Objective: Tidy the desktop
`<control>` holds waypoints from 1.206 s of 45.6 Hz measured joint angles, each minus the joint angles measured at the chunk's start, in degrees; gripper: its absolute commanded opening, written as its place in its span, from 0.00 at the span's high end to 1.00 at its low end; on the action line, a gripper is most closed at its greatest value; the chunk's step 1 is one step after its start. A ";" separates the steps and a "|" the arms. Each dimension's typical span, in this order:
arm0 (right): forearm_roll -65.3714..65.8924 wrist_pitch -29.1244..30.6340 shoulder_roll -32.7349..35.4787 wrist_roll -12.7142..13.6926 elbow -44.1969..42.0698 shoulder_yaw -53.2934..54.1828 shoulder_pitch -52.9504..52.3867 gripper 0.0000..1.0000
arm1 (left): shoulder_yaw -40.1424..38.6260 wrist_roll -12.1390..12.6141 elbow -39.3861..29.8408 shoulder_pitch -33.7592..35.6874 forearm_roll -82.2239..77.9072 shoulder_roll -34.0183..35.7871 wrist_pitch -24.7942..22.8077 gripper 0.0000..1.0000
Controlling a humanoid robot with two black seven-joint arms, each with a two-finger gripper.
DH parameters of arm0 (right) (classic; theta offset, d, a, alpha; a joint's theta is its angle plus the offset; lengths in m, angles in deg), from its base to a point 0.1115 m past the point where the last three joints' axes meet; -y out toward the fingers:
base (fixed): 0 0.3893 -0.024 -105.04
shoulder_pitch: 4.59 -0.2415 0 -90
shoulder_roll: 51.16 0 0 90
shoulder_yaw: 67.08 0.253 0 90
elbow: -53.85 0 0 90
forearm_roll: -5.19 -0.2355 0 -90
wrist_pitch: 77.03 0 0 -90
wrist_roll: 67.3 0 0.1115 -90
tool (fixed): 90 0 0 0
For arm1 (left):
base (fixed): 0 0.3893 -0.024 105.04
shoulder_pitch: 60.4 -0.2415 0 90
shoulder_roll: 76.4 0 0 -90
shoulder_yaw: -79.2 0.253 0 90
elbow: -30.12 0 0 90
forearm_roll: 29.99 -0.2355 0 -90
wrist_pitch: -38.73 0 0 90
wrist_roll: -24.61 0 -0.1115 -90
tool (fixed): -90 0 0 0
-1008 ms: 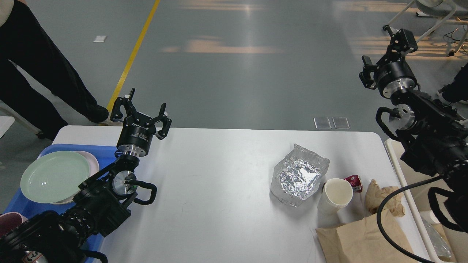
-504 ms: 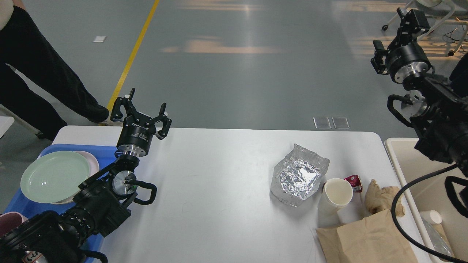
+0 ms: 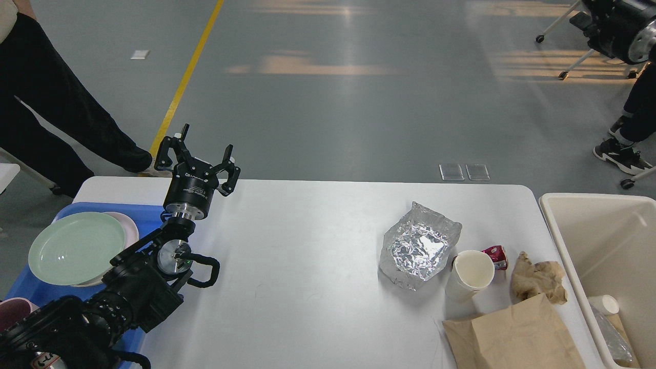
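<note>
The white desktop fills the lower middle of the head view. On its right part lie a crumpled foil tray, an upright white paper cup, a small red carton, a wad of brown paper and a flat brown paper bag. My left gripper stands open and empty above the table's far left edge. Only the base of my right gripper shows in the top right corner; its fingers are cut off by the frame.
A blue tray at the left holds a green plate on a pink plate. A cream bin beside the table's right edge holds some rubbish. A person's legs stand at far left.
My right arm has swung up and to the right, away from over the bin, and now sits mostly outside the frame. The left arm and the table's objects have not moved.
</note>
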State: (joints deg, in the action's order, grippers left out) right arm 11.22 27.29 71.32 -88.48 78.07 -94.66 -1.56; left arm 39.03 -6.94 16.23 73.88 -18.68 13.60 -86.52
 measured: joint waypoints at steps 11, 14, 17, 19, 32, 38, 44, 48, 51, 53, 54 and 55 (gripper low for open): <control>0.78 0.42 -1.87 -0.03 9.16 -26.38 -14.43 0.00 | 0.00 0.00 0.00 0.00 0.01 0.00 0.00 0.04; 1.71 1.83 -3.82 -0.07 11.09 -34.03 -18.33 0.00 | 0.00 0.00 0.00 0.00 0.03 0.00 0.00 0.04; 3.52 4.65 -6.40 -0.11 12.61 -41.21 -21.63 0.00 | 0.00 0.00 0.00 0.00 0.02 0.00 0.00 0.04; 4.93 7.08 -8.27 -0.13 13.63 -45.20 -23.34 0.00 | 0.00 0.00 0.00 0.00 0.02 0.00 0.00 0.04; 11.76 16.96 -20.60 -0.07 17.70 -58.11 -28.32 0.00 | 0.00 0.00 0.00 0.00 -0.01 0.00 0.01 0.04; 16.48 17.79 -25.63 -0.02 18.20 -60.12 -30.29 0.00 | 0.00 0.00 0.00 0.01 -0.01 0.00 0.02 0.04; 19.92 20.08 -29.85 0.18 20.68 -60.85 -31.22 0.00 | 0.00 0.00 0.00 0.01 -0.02 0.00 0.03 0.04; 20.10 21.69 -30.73 0.31 23.45 -60.91 -31.43 0.00 | 0.00 0.00 0.00 0.01 0.00 0.00 0.03 0.04; 20.04 23.83 -31.20 0.34 25.97 -60.84 -31.76 0.00 | 0.00 0.00 0.00 0.01 0.04 0.01 0.04 0.04; 19.89 25.19 -31.36 0.34 26.87 -60.52 -32.16 0.00 | 0.00 0.00 0.00 0.01 0.03 0.00 0.04 0.04; 19.81 25.97 -31.42 0.35 27.21 -60.32 -32.28 0.00 | 0.00 0.00 0.00 0.01 0.01 0.00 0.04 0.04; 19.73 26.58 -31.45 0.35 27.40 -60.16 -32.29 0.00 | 0.00 0.00 0.00 0.01 0.02 0.00 0.04 0.04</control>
State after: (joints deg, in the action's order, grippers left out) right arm 30.95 53.86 39.88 -88.13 105.47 -154.82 -33.86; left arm 39.03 -6.94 16.23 73.90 -18.66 13.60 -86.48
